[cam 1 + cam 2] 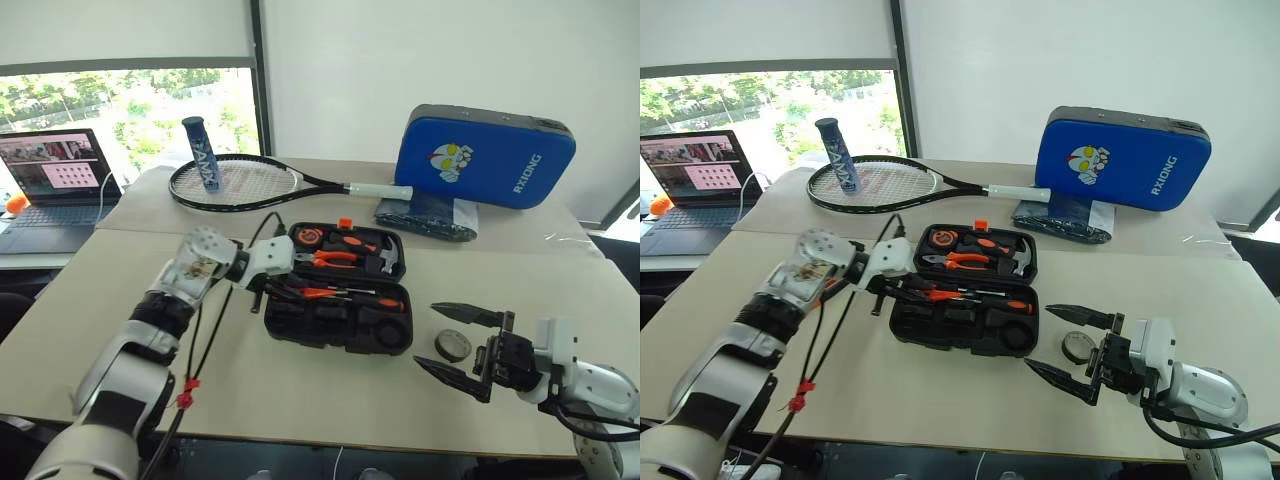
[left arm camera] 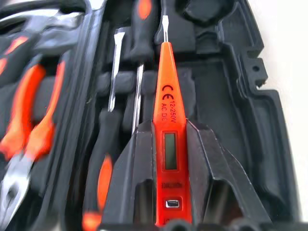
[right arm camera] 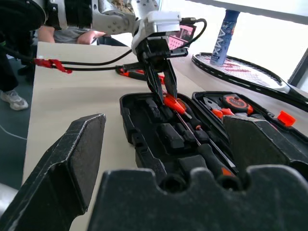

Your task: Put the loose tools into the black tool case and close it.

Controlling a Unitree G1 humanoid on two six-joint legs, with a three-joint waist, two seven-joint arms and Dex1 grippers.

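black tool case [image 1: 385,338] lies open on the table [image 1: 250,380], lid flat behind the base, small orange latch [image 1: 345,222] at the far edge of the lid. lid half holds an orange tape measure [image 1: 309,236], orange-handled pliers [image 1: 335,259] and a hammer [image 1: 388,260].

left gripper [image 3: 163,89] is over the left end of the base half, pointing down into it, fingers closed on the slim all-orange tester screwdriver [image 2: 168,130]. tester's metal tip sticks out past the fingertips, above the moulded slots. two screwdrivers with orange-and-black handles [image 1: 335,294] lie side by side along the rear of the base half; left wrist view shows their shafts beside the tester.

right gripper [image 1: 458,345] hovers low over the table to the right of the case, jaws spread wide, nothing between them. small dark-rimmed grey tape roll [image 1: 452,345] lies flat on the table between the case and this gripper, just beside the open fingers.

utility knife: cannot tell where it is.
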